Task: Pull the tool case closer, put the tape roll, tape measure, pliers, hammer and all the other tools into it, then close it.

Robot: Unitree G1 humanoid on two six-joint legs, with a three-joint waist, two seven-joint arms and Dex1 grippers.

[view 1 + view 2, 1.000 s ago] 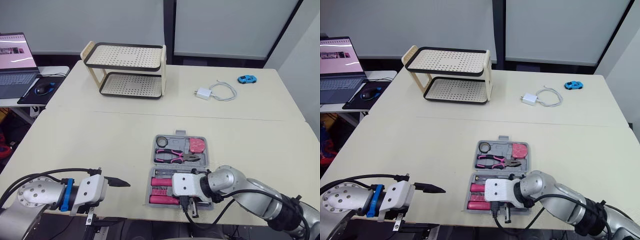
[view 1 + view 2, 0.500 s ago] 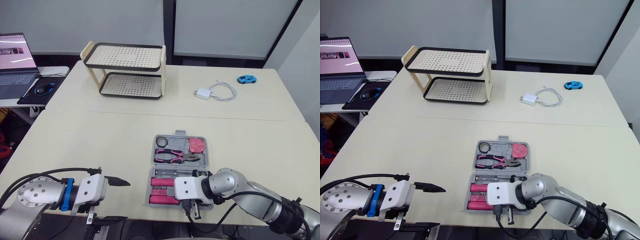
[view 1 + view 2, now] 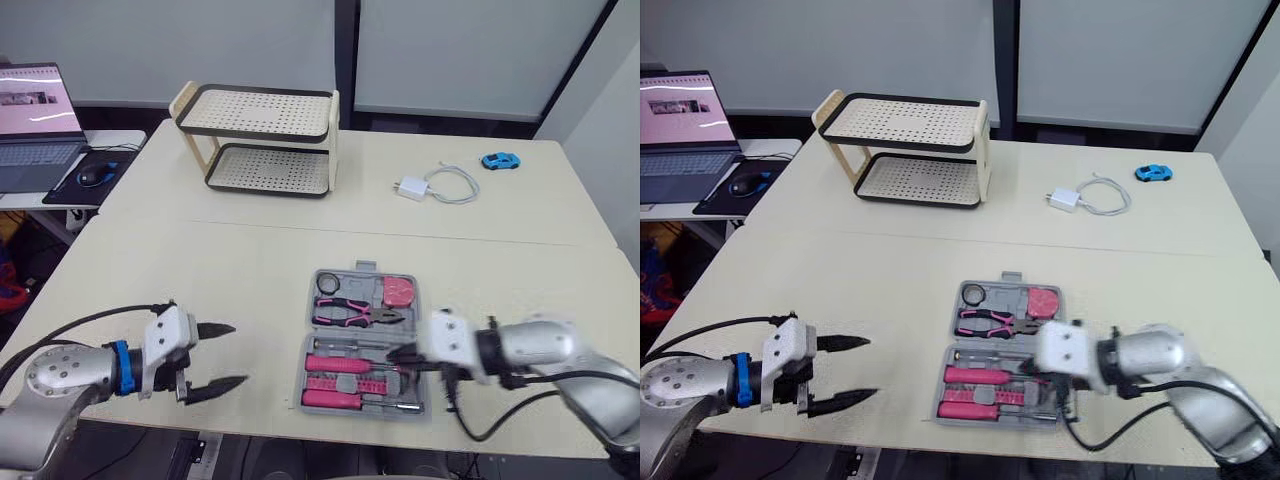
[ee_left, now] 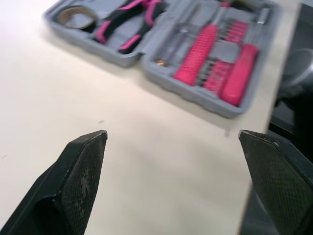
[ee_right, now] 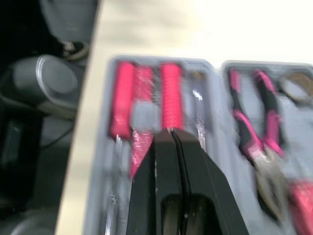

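Note:
The grey tool case (image 3: 415, 328) lies open on the table's near side. Its far half holds the tape roll (image 3: 325, 284), the pink-handled pliers (image 3: 352, 315) and the pink tape measure (image 3: 398, 291). Pink-handled tools (image 3: 340, 364) fill the near half. My right gripper (image 3: 398, 355) is shut with nothing between its fingers. It points left over the case's near half from the case's right side, and its tip (image 5: 172, 133) hovers above the pink handles (image 5: 171, 105). My left gripper (image 3: 237, 354) is open, left of the case, above bare table. The case (image 4: 215, 100) lies beyond its wide-spread fingers (image 4: 83, 166).
A two-tier perforated rack (image 3: 262, 140) stands at the back left. A white charger with cable (image 3: 432, 185) and a blue toy car (image 3: 497, 160) lie at the back right. A laptop (image 3: 35, 110) and mouse (image 3: 88, 175) sit on a side table at far left.
My right gripper has swung from the case's near edge to its right side and now points left over it. My left gripper's fingers now show spread apart. The camera has shifted slightly.

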